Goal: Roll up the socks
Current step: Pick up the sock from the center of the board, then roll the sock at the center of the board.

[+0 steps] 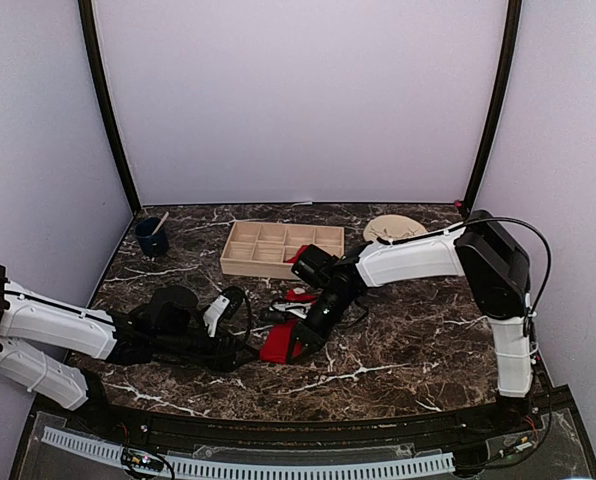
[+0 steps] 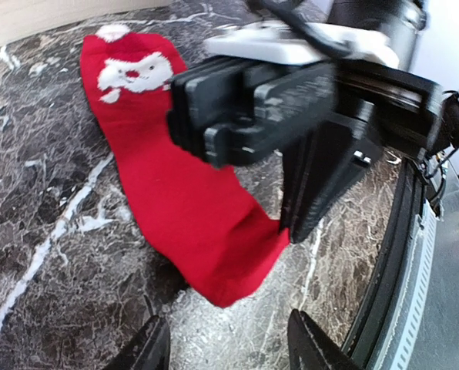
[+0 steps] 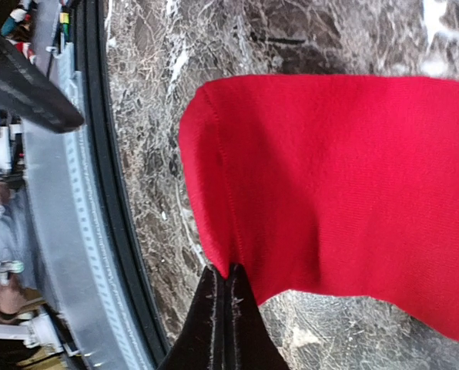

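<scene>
One red sock (image 2: pixel 191 208) lies flat on the marble, its white patch (image 2: pixel 133 73) at the far end. My right gripper (image 3: pixel 228 271) is shut on the edge of the sock (image 3: pixel 330 185) at its near end. From above, this gripper (image 1: pixel 296 338) sits over the red fabric (image 1: pixel 276 347). My left gripper (image 2: pixel 229 351) is open just short of the sock's near tip, touching nothing; in the top view it (image 1: pixel 244 348) lies left of the sock. A further bit of red fabric (image 1: pixel 300 256) shows in the tray, partly behind my right arm.
A wooden tray (image 1: pixel 268 248) with compartments stands at the back middle. A dark blue cup (image 1: pixel 151 238) with a utensil in it is at the back left, and a pale round object (image 1: pixel 393 228) at the back right. The table's black front edge (image 2: pixel 383 293) runs close to the sock.
</scene>
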You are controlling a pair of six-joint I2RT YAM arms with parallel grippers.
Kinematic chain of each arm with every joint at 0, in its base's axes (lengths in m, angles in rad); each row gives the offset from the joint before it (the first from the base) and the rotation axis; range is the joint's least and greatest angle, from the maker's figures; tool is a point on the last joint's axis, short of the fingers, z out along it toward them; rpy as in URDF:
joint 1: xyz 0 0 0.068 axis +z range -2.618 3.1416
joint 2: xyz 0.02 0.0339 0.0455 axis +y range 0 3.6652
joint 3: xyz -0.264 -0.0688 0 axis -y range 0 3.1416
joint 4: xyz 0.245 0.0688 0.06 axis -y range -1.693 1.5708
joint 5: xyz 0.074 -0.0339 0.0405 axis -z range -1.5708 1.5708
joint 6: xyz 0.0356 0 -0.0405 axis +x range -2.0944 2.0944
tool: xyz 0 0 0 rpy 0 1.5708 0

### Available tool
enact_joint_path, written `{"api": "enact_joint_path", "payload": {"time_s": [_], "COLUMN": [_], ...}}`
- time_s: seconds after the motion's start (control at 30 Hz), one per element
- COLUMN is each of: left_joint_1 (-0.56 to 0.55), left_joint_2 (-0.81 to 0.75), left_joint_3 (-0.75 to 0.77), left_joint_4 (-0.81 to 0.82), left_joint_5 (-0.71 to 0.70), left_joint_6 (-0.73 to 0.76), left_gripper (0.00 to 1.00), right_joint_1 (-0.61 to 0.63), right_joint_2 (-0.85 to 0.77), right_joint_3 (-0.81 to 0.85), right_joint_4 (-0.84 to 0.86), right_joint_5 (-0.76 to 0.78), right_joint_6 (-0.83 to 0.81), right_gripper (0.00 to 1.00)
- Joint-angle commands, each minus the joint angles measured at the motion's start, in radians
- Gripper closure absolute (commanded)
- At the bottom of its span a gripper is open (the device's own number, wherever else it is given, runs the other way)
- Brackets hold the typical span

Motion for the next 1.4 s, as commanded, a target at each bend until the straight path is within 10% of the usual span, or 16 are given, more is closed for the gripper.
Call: {"api": "enact_joint_path", "payload": {"time_s": [0.0,1.37], "left_joint_1": [0.007,-0.215], "left_joint_2": [-0.05,0.07], "left_joint_3": [-0.027,0.076], "left_joint_4": [0.036,0.003], "left_joint_5": [0.051,-0.251], "left_joint_6": [0.051,0.405], "left_gripper": [0.46,0.48], "right_joint_1": [-0.017,-0.059], "right_joint_2": [0.048,0.067], "right_joint_3": [0.006,-0.029], "right_joint_4": [-0.01,0.032], "right_joint_5": [-0.147,-0.27], "right_joint_6": [0.041,0.106], "right_gripper": [1.0,1.0]}}
